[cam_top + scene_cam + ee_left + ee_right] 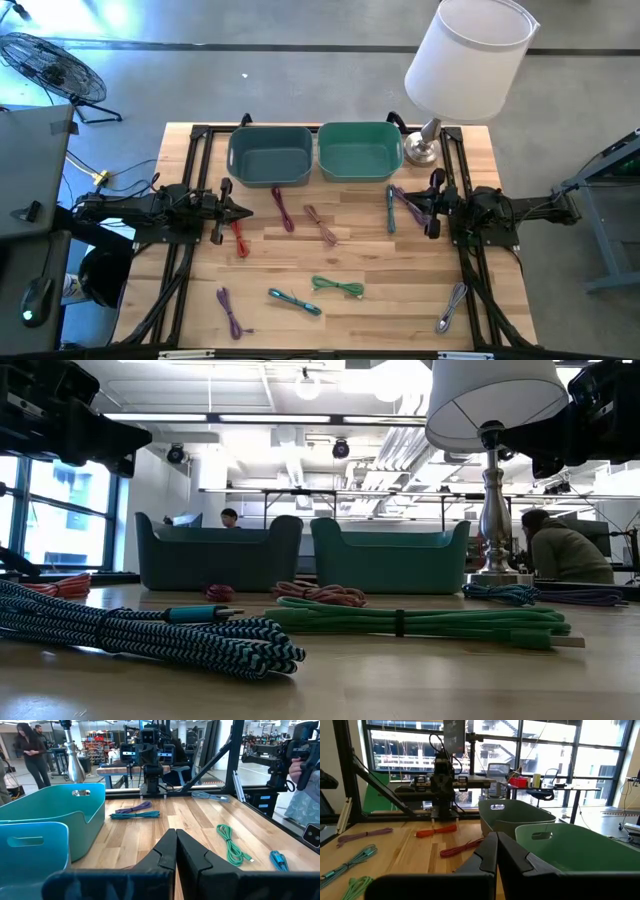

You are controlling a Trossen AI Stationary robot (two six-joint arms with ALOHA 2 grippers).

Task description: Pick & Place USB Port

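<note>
Overhead, both arms wait at the tabletop (340,255) edges; the left gripper (243,211) hangs pinched together and empty beside the red cable (239,238), the likeliest first pick, so it should spread its fingers before descending. The right gripper (432,205), equally closed and empty, sits near the teal and purple cables (398,207). The 2 bins (315,153) stand behind. At tabletop height, both grippers are cut off. Each wrist camera shows fingers touching; connector ends are indistinct.
</note>
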